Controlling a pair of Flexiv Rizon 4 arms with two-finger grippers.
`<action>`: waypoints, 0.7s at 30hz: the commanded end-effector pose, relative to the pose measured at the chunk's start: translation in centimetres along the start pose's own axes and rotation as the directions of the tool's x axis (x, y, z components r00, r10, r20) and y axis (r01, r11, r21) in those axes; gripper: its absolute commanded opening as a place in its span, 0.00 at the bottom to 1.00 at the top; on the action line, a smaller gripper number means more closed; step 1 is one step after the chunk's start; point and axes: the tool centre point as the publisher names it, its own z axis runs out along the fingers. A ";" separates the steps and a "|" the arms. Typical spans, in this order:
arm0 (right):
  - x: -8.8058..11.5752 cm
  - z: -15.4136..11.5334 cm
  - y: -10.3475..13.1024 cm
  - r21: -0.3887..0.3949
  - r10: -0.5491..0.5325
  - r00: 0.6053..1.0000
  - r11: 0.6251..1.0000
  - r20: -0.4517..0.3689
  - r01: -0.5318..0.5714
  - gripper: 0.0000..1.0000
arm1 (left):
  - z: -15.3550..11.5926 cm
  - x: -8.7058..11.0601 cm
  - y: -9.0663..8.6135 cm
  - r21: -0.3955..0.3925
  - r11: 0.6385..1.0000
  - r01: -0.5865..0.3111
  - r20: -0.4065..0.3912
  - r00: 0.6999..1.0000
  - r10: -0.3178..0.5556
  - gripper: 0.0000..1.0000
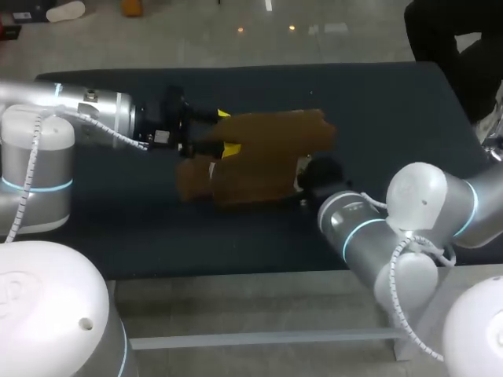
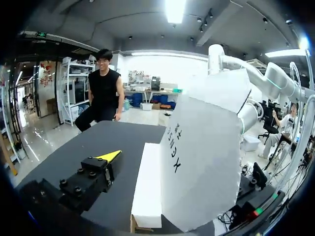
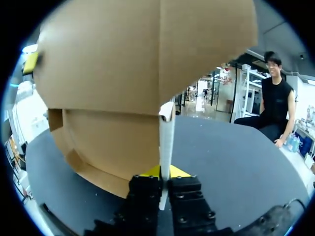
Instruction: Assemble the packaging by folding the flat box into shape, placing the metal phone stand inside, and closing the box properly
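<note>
Your box [image 1: 267, 157] sits around the middle of the counter [image 1: 377, 110], brown, half-formed and raised off the flat. One broad panel is tilted up and a lower flap trails toward the near-left.

Your right claw [image 3: 165, 177] is closed almost completely. It pinches the thin edge of one upright panel between its two black fingers, with the cardboard standing edge-on out of the grip. Your left claw [image 1: 226, 132] is at the box's left end, right up against the cardboard. It is wide open and does not have hold of a panel, though in its own wrist view the big pale panel blocks half of it. The metal phone stand does not show in any view, so you cannot confirm where it is before you plan the insertion.

My judgement is that you are in the folding stage, with nothing set square yet. The main risk is the right-hand pinch. It holds only a narrow strip of card, so any twist or pull from the left end could slide the panel out or crease it off its score line. If the two arms move against each other, a flap may tear or buckle. If the right grip opens early, the raised panel will likely flop back down (nothing else appears to prop it). Watch, too, that the trailing flap does not get tucked under the box.
</note>
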 end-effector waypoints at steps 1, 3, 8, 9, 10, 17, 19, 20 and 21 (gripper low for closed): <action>-1.1 -0.4 0.9 0.020 0.011 0.997 1.000 -0.071 -0.009 0.00 | -2.2 1.8 -1.2 -0.034 0.999 -0.020 0.079 0.997 0.023 1.00; -1.4 -0.5 1.1 0.022 0.012 0.996 1.000 -0.093 -0.010 0.00 | -2.9 2.1 -1.5 -0.039 0.999 -0.037 0.092 0.995 0.040 1.00; -1.7 -1.0 1.3 0.005 0.023 0.987 1.000 -0.161 -0.022 0.00 | -4.6 2.7 -2.4 -0.054 0.996 -0.073 0.126 0.989 0.079 1.00; -1.7 -1.1 1.3 0.003 0.024 0.985 1.000 -0.169 -0.024 0.00 | -4.9 2.9 -2.5 -0.058 0.995 -0.079 0.132 0.987 0.086 1.00; -1.8 -1.2 1.2 -0.004 0.025 0.982 1.000 -0.189 -0.026 0.00 | -5.2 3.0 -2.6 -0.064 0.994 -0.084 0.140 0.986 0.092 1.00; -2.1 -1.4 1.2 -0.027 0.030 0.956 0.999 -0.292 -0.039 0.00 | -7.1 3.8 -3.5 -0.088 0.989 -0.117 0.167 0.977 0.130 1.00; -2.0 -1.5 1.3 -0.014 0.025 0.949 0.999 -0.313 -0.031 0.00 | -7.6 3.9 -3.6 -0.095 0.987 -0.129 0.171 0.975 0.143 1.00; -2.0 -1.5 1.3 -0.013 0.025 0.943 0.999 -0.331 -0.032 0.00 | -7.8 4.0 -3.7 -0.102 0.986 -0.133 0.171 0.974 0.149 1.00; -2.0 -1.5 1.4 -0.005 0.024 0.942 1.000 -0.335 -0.028 0.00 | -7.9 4.1 -3.8 -0.106 0.985 -0.136 0.171 0.973 0.153 1.00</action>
